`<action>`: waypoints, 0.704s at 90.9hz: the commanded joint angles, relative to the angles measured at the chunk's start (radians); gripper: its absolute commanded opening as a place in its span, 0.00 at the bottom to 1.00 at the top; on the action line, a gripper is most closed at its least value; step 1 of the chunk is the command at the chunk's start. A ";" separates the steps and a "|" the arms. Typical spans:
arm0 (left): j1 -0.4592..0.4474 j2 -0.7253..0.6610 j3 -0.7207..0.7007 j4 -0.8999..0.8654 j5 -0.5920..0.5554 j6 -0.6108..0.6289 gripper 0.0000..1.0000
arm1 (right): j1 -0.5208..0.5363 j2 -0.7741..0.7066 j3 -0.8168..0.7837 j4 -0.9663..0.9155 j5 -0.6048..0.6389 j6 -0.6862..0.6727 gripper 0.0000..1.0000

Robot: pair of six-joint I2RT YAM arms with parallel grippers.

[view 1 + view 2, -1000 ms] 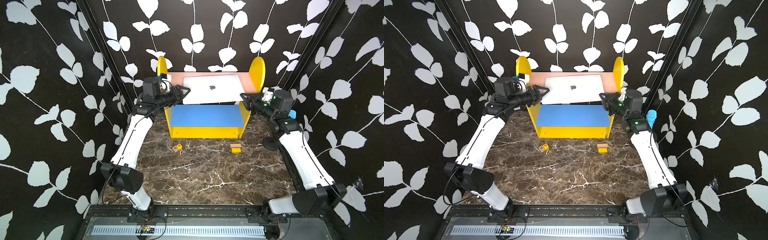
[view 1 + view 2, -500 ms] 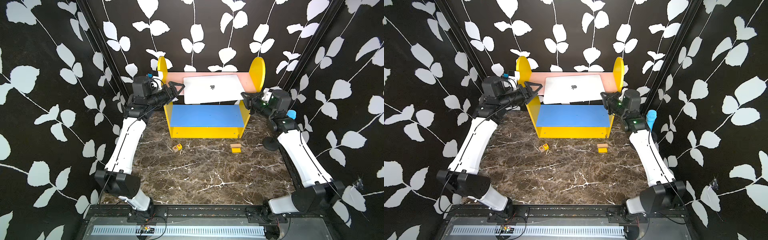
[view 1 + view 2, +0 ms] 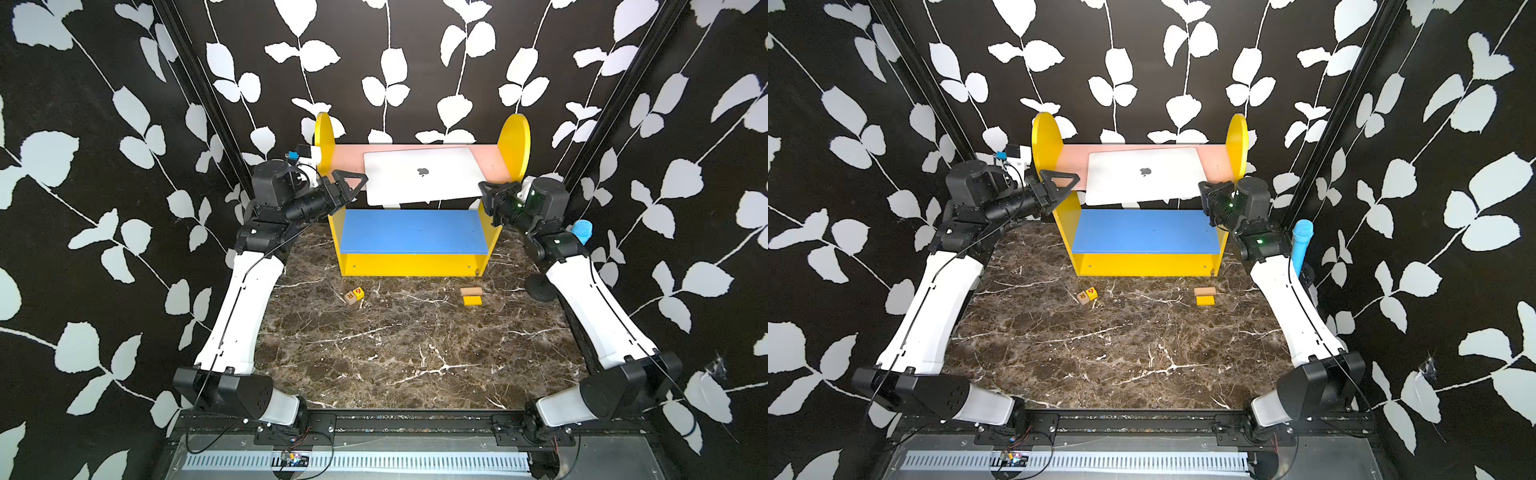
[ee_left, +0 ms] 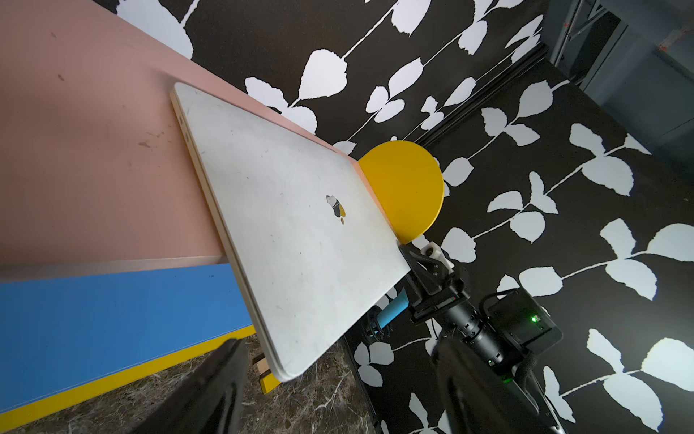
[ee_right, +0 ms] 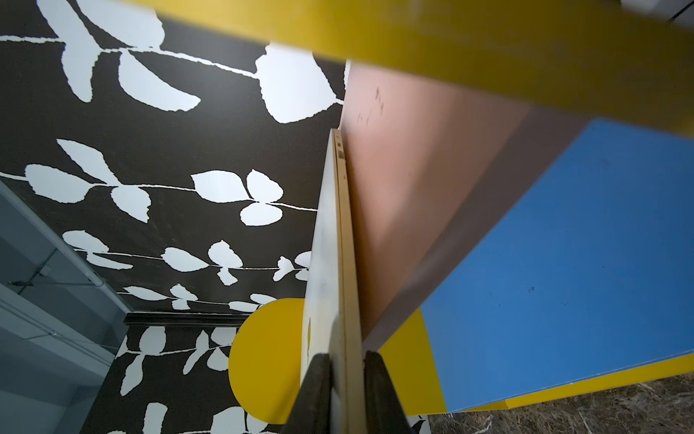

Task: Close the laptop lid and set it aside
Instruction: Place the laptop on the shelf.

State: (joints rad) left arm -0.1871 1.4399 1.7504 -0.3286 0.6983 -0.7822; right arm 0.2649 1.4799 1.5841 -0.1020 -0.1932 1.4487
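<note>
Top views: placed high, well in front of the yellow shelf (image 3: 411, 264), aimed down at it; almost everything is shared. Wrist views: placed close at the shelf's opposite ends, aimed across it; the laptop (image 4: 293, 233) is shared.

Yellow shelf (image 3: 411, 264), letter cube (image 3: 354, 296)

Bright, even light from overhead, and both top views are crisp, with only faint, soft shadows on the marble tabletop (image 3: 415, 353). The laptop (image 3: 419, 174) glares near white. Up close, the left gripper (image 4: 338, 340) shows blurred fingers (image 4: 214, 383), and the yellow panel (image 5: 488, 45) smears out of focus.
</note>
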 commanded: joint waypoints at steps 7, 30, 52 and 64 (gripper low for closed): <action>0.006 -0.085 -0.067 0.038 0.033 0.028 0.82 | 0.010 0.025 0.034 0.049 0.029 -0.017 0.07; 0.003 -0.186 -0.183 0.062 0.036 0.018 0.83 | 0.010 0.036 0.048 0.037 0.011 -0.040 0.37; -0.041 -0.209 -0.193 0.019 0.019 0.059 0.83 | 0.005 0.023 0.041 0.030 0.006 -0.070 0.56; -0.108 -0.191 -0.164 -0.029 -0.014 0.105 0.83 | -0.006 0.004 0.025 0.023 -0.008 -0.071 0.59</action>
State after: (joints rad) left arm -0.2474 1.2530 1.5608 -0.3210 0.7055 -0.7372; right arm 0.2668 1.5139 1.6001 -0.0948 -0.1917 1.3994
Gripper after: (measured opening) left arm 0.830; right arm 0.582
